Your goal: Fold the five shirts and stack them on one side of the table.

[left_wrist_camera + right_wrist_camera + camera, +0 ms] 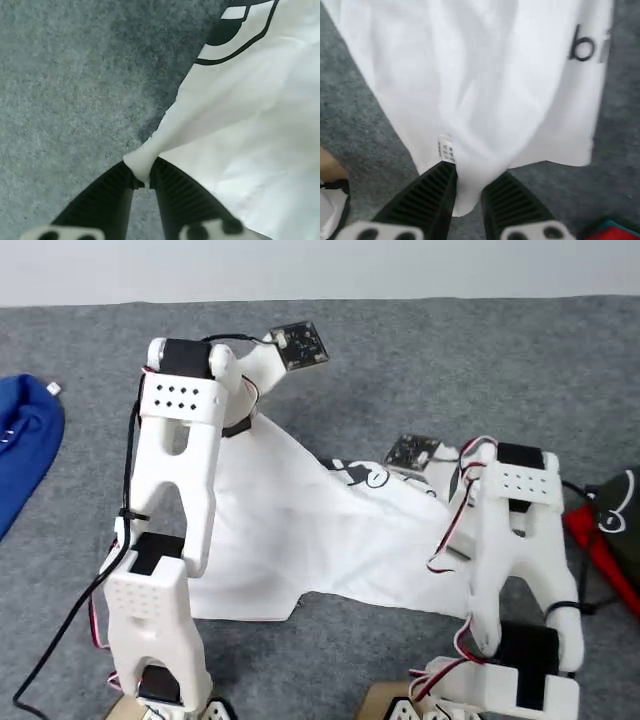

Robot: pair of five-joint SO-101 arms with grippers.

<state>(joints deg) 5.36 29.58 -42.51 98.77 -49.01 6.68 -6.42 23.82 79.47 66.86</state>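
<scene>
Left gripper (141,176) is clamped down on a pinched corner of the white cotton t-shirt (300,530) with a black printed graphic, and the right gripper (467,182) is clenched on another bunch of the same shirt's edge, right beside a little sewn-in label (446,148). So both arms have the one shirt, and it's strung between them over the grey felt-covered desk (450,360). From the high view the held edge runs on a diagonal: the left arm's end sits farther out from the bases, the right arm's end closer in and off to the right. The rest of the fabric drapes back toward the robot and lies rumpled on the desk between the two arms. That diagonal is what matters next, I think: the grippers need to square up so the edge is straight before anything gets laid flat or folded over, otherwise the fold comes out crooked. Neither arm is "nearer", they're each at one end of the long axis. Off to the left edge there's a bunched blue fabric garment (25,440), and at the right edge a pile of red and dark cloth (600,525), both well apart from the white one. No neat folded stack that I can make out.
</scene>
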